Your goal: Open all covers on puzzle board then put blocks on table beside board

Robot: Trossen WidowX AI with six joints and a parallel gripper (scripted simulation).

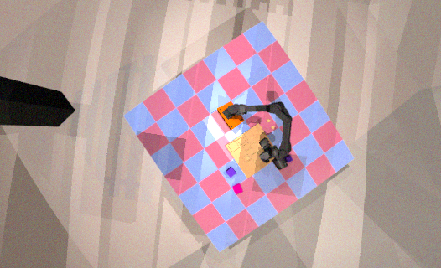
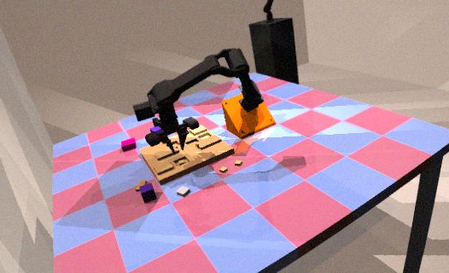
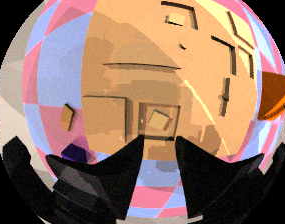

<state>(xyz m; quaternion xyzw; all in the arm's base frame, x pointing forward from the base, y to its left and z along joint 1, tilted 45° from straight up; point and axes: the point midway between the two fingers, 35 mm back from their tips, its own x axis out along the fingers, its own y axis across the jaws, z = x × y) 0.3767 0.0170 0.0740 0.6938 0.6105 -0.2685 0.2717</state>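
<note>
The tan puzzle board point(image 1: 249, 167) point(image 2: 212, 154) point(image 3: 138, 30) lies flat, with several recesses and ridges. My gripper point(image 1: 264, 150) point(image 2: 178, 151) point(image 3: 160, 139) is partly open and empty, low over the board, its fingertips just beside a square well. A small tan square point(image 3: 158, 121) shows inside that well. Another tan square point(image 3: 175, 19) shows in a farther recess. Off the board lie a purple block point(image 1: 230, 172) point(image 2: 155, 129), a magenta block point(image 1: 237, 188) point(image 2: 128, 145) and a dark purple block point(image 1: 288, 158) point(image 2: 148, 193) point(image 3: 75, 152). I cannot tell how each cover stands.
An orange wedge point(image 2: 247, 121) carries the arm's base beside the board. Two small tan pieces point(image 2: 223, 170) point(image 2: 238, 163) and a whitish piece point(image 2: 183, 191) lie near the board. Another tan piece point(image 2: 142, 185) point(image 3: 68, 117) lies by the dark purple block.
</note>
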